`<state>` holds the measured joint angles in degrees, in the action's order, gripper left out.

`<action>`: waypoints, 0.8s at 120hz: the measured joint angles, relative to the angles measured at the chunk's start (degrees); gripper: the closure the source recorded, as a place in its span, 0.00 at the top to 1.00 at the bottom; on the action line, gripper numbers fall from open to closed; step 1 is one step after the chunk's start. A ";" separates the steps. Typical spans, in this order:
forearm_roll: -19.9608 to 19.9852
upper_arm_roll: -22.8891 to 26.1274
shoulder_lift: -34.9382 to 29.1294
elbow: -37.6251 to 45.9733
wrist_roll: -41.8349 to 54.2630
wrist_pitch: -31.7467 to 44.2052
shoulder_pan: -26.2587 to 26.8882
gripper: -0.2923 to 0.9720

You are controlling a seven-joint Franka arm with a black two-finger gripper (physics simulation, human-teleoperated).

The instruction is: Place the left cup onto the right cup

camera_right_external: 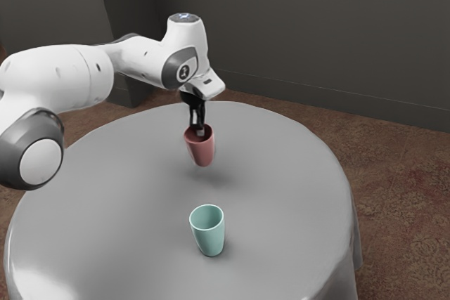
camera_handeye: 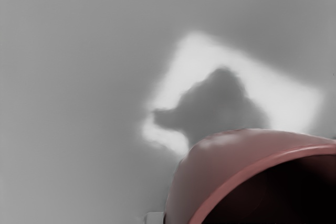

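Observation:
A pink-red cup (camera_right_external: 200,147) hangs tilted above the grey round table (camera_right_external: 105,194), lifted clear of its surface. My black gripper (camera_right_external: 198,128) is shut on the cup's rim, one finger inside and one outside. A mint-green cup (camera_right_external: 207,229) stands upright on the table nearer the front edge, below and slightly to the exterior view's right of the held cup. In the wrist view the pink cup (camera_handeye: 231,171) looms large just under my hand, its dark mouth facing the camera, with its shadow on the table beyond.
The table's grey cloth (camera_right_external: 330,194) drapes over the edge at the exterior view's right. Brown patterned carpet (camera_right_external: 401,173) surrounds the table, and dark walls stand behind.

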<state>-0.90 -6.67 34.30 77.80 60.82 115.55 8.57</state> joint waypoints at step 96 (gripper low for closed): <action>-0.52 0.00 -10.20 6.91 -4.57 -6.41 8.34 0.15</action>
<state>-1.42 -6.67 24.09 84.71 56.25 109.14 16.91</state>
